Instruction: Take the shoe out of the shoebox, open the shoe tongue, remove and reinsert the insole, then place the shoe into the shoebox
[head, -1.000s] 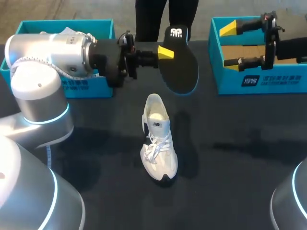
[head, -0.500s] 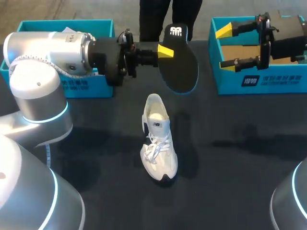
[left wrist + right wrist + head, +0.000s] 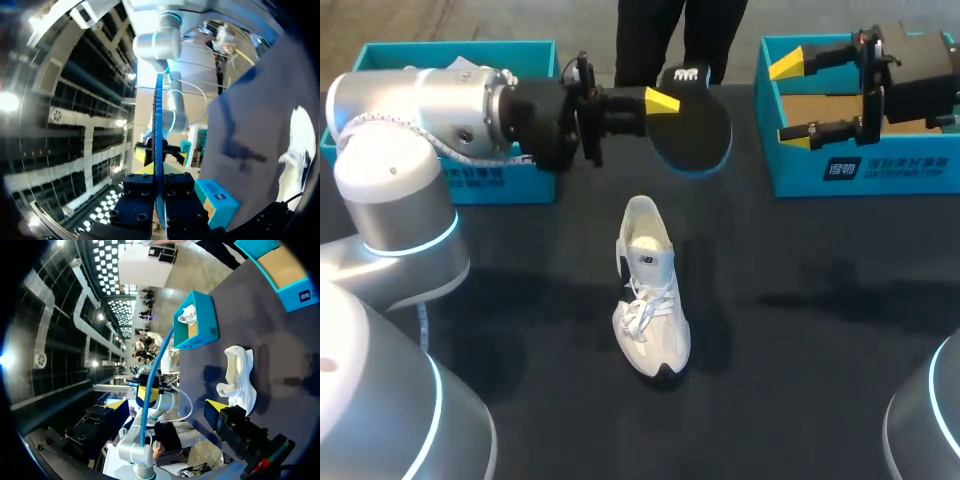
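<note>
Tipped flatter than a moment ago, the insole [image 3: 695, 130] hangs beyond the shoe [image 3: 650, 290], clenched in my left pincer [image 3: 665, 105]. The shoe lies on the bench [image 3: 820, 350]. My right pincer [image 3: 790, 98], beyond-right of the shoe, stands released.

Head view looks steeply down from above and behind on the dark table top [image 3: 800, 330], wide enough to take in both arms and the white lace-up sneaker [image 3: 650, 290]. Left wrist view sits tight behind the left gripper [image 3: 159, 192], looking along the thin black blue-rimmed insole [image 3: 158, 135] edge-on, toward the right arm [image 3: 167, 100]. Right wrist view looks back past the right gripper [image 3: 166, 405] and shares the sneaker [image 3: 240, 375] and insole [image 3: 150, 385] with the other views.
</note>
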You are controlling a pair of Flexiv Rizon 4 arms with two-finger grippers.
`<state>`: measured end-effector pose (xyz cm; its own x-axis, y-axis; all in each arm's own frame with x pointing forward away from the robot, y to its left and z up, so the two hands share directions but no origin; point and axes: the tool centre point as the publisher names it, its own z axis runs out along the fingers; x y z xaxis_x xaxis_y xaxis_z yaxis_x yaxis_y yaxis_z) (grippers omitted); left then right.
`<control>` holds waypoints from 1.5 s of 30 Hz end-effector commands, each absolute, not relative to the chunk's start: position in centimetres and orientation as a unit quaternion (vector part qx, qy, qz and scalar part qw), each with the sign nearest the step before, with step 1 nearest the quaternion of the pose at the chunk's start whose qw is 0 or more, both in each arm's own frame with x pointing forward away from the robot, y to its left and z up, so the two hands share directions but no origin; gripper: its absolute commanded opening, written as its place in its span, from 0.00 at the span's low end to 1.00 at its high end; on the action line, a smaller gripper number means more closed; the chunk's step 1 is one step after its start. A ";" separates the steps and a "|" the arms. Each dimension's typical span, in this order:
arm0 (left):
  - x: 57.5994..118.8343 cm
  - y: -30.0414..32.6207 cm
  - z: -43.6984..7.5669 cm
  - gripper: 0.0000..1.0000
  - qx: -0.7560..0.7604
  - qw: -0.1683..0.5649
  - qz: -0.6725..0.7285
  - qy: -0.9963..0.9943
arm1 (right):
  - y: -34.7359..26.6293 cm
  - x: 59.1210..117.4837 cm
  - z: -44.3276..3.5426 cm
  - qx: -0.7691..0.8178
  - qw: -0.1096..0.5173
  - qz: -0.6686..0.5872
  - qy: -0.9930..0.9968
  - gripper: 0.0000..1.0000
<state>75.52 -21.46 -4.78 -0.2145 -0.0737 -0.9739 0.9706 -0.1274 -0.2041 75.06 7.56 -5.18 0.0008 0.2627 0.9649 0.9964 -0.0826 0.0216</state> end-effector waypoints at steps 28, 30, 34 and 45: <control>76.7 -19.8 -6.1 0.00 -0.065 -0.037 -0.719 0.691 | 7.7 75.2 -5.2 -0.580 0.405 -0.451 -0.544 1.00; 76.7 -19.8 -6.1 0.00 -0.065 -0.037 -0.719 0.691 | 7.7 75.2 -5.2 -0.580 0.405 -0.451 -0.544 1.00; 76.7 -19.8 -6.1 0.00 -0.065 -0.037 -0.719 0.691 | 7.7 75.2 -5.2 -0.580 0.405 -0.451 -0.544 1.00; 76.8 -20.0 -6.2 0.00 -0.238 -0.238 -0.687 0.643 | 7.7 75.2 -5.2 -0.580 0.405 -0.451 -0.544 1.00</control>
<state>76.54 -19.91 -6.03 -0.9868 -0.0208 0.1609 -0.1589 -0.0771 -0.9843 75.06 7.55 -5.17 0.0010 0.2631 0.9648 0.9964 -0.0825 0.0215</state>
